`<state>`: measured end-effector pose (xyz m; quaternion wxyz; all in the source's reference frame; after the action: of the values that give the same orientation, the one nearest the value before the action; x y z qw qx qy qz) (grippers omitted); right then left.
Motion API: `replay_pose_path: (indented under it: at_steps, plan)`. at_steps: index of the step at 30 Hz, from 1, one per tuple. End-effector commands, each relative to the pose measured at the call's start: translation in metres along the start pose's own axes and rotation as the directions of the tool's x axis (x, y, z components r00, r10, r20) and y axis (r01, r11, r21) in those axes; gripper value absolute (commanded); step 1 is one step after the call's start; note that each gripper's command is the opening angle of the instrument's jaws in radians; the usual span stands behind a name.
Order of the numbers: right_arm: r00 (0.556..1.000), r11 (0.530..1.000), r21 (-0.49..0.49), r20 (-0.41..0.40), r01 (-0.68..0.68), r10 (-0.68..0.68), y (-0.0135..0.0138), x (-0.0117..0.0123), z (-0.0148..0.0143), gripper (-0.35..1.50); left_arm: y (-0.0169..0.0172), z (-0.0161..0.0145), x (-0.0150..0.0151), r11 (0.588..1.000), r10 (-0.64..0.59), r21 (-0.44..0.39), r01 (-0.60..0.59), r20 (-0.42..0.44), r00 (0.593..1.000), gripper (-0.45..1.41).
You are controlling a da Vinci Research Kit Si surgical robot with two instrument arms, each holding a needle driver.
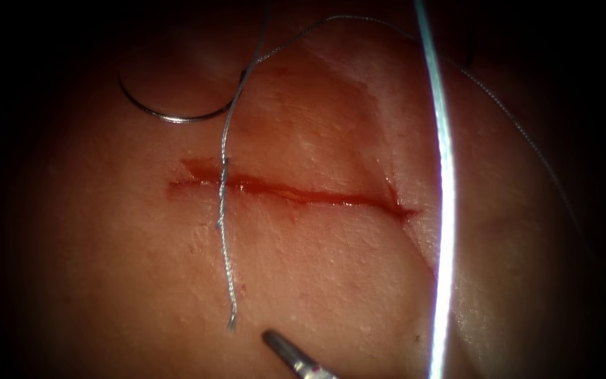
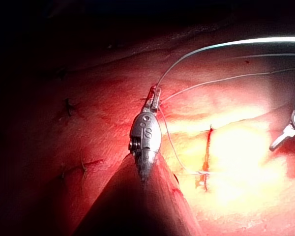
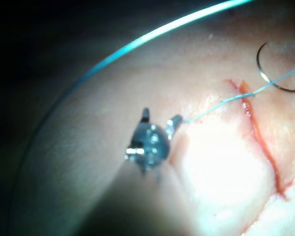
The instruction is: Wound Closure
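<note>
The cut [image 1: 303, 195] runs across the tissue [image 1: 331, 281]. The curved needle [image 1: 177, 118] lies free on the tissue beyond the cut's left end, held by neither tool and not in the tissue. The thread [image 1: 223, 210] crosses the cut near its left end, and its frayed tail [image 1: 231, 324] lies on the near side. My right tool [image 1: 278, 344] stands open just right of that tail, holding nothing; its open jaws [image 3: 160, 118] are close to the thread's end. My left tool [image 2: 156, 94] is shut on the thread, on the far side of the cut.
A long bright strand of thread [image 1: 445, 175] hangs top to bottom in front of the cut's right end. Another loop arcs over the far right of the tissue [image 1: 527, 140]. Older stitches [image 2: 68, 105] mark the tissue away from the cut. Red fluid lines the cut.
</note>
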<state>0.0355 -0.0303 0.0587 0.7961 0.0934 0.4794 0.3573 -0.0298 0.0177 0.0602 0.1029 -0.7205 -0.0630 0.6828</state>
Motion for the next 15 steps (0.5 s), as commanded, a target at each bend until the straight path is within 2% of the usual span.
replay_pose_path:
  at_steps: [1,8,10,11,14,15]
  plan:
    - [1.000,1.000,0.022,-0.011,0.003,-0.003,0.0008,0.0010,0.0011,1.05,0.0005,0.0002,-0.0003,1.000,0.004,0.005,-0.004,-0.002,1.000,-0.45]
    - [0.999,0.993,0.118,-0.039,0.025,-0.021,0.0056,0.0047,0.0045,0.89,0.0047,-0.0025,-0.0001,1.000,0.019,0.024,-0.018,-0.019,1.000,-0.45]
    - [0.999,0.991,0.132,-0.045,0.034,-0.028,0.0075,0.0054,0.0071,0.84,0.0058,-0.0034,-0.0002,0.999,0.012,0.039,-0.011,-0.024,1.000,-0.45]
    - [0.999,0.991,0.132,-0.045,0.034,-0.028,0.0075,0.0054,0.0071,0.84,0.0058,-0.0034,-0.0002,0.999,0.012,0.039,-0.011,-0.024,1.000,-0.45]
    - [0.998,0.989,0.143,-0.046,0.042,-0.035,0.0087,0.0052,0.0095,0.81,0.0066,-0.0040,-0.0002,0.998,-0.001,0.057,0.003,-0.041,0.999,-0.45]
    - [0.998,0.988,0.144,-0.048,0.050,-0.043,0.0096,0.0047,0.0114,0.78,0.0072,-0.0041,-0.0003,0.998,-0.004,0.062,0.007,-0.048,0.999,-0.45]
